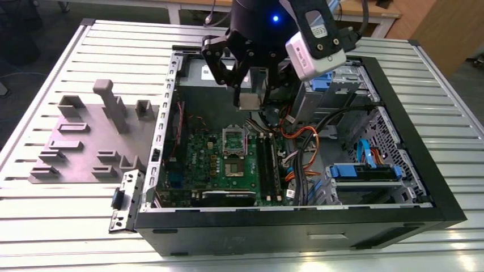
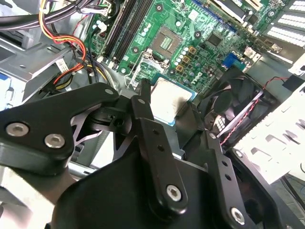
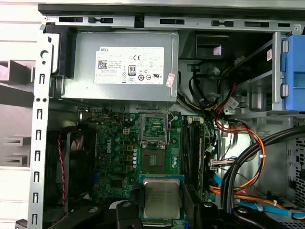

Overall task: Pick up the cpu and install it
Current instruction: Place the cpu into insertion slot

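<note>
Clamping 1 cpu (image 3: 162, 195), the tool (image 3: 162, 209) hangs closed on it above 1 motherboard (image 3: 114, 164).

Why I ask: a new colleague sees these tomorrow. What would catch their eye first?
The black jaws are closed on the cpu, a dull silver square held above the green motherboard inside the open computer case. On that board the socket lies empty. The case lies on a slatted table, with a grey slotted fixture on the exterior view's left.

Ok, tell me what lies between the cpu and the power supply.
In the first wrist view: the empty socket and its open frame, between cpu and power supply.
</note>
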{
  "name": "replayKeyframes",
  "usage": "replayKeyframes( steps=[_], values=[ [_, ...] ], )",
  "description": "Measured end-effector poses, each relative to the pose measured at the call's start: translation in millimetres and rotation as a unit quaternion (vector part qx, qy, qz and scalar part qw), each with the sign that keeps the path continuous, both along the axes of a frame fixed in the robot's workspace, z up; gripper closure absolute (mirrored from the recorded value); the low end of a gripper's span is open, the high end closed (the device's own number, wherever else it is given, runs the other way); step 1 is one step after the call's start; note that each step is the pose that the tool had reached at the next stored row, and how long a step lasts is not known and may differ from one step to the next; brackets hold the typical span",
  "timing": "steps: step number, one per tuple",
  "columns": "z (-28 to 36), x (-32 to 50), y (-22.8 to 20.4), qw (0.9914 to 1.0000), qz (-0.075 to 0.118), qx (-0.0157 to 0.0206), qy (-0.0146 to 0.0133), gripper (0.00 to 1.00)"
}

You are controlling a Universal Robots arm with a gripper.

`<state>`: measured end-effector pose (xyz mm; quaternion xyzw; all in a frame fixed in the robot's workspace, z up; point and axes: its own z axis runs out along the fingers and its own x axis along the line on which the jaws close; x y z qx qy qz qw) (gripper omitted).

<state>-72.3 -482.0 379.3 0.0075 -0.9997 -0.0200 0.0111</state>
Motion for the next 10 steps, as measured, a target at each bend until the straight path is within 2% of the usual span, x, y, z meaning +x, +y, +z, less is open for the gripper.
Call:
replayKeyframes(
  steps=[10],
  values=[
    [-4.9,0.0,0.0,1.0,0.0,0.0,0.0,0.55]
  ],
)
